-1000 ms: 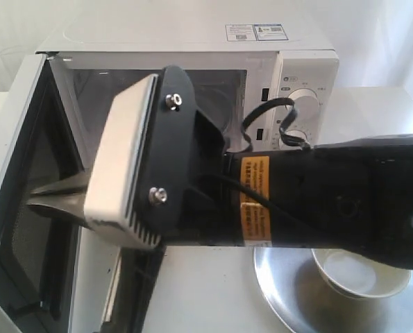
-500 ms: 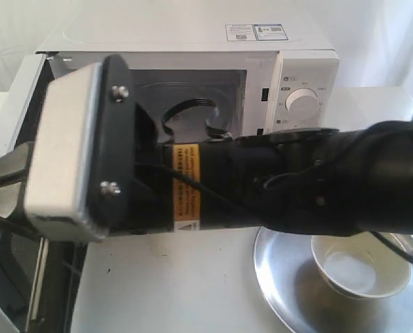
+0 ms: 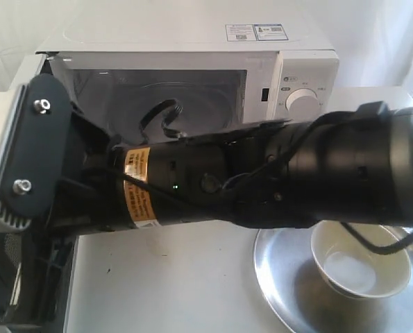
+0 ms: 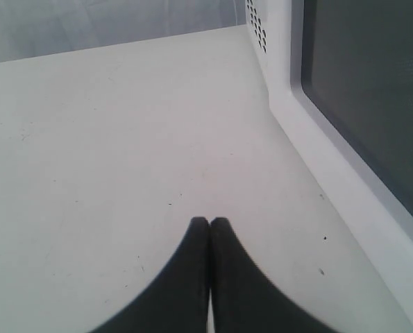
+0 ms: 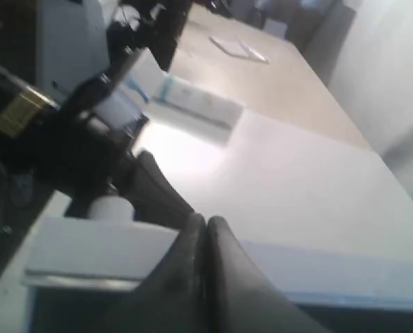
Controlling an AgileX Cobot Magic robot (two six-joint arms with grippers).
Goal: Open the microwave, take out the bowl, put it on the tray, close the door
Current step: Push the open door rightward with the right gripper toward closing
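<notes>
Left hand [image 4: 209, 223] closed, empty, over table [image 4: 109, 139] beside door [image 4: 373, 97], right hand [image 5: 205, 222] closed, empty, bowl [image 3: 362, 269] on tray [image 3: 281, 281] lower right

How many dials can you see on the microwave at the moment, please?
1: a round white dial on the control panel of the microwave, just above the arm crossing it. The arm covers the lower panel, so another may be hidden.
</notes>
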